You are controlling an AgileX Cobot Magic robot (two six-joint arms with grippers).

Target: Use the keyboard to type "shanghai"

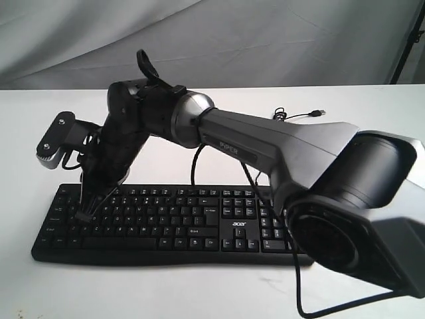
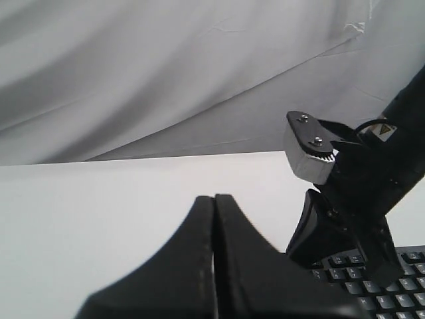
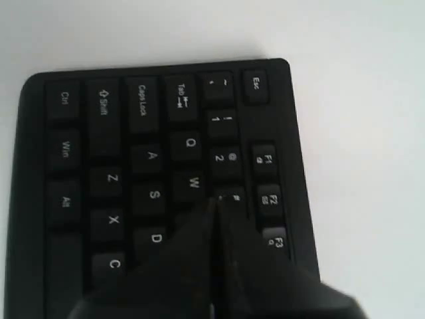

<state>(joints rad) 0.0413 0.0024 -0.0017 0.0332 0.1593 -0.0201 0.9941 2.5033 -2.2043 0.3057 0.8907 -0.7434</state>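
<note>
The black keyboard (image 1: 174,220) with white legends lies along the front of the white table (image 1: 345,106). My right arm reaches across from the right, and its gripper (image 1: 85,214) is shut with nothing in it, tips down on the left letter keys. In the right wrist view the shut gripper (image 3: 216,203) points at the keyboard (image 3: 151,157) between the W, 3 and D keys; whether it touches a key I cannot tell. My left gripper (image 2: 214,199) is shut and empty, held over bare table beside the keyboard's corner (image 2: 393,294). It does not show in the exterior view.
The keyboard's thin black cable (image 1: 292,117) loops behind it to a loose USB plug (image 1: 319,112). A grey cloth backdrop (image 1: 219,40) hangs behind the table. The right arm's wrist camera housing (image 2: 311,147) stands close to my left gripper.
</note>
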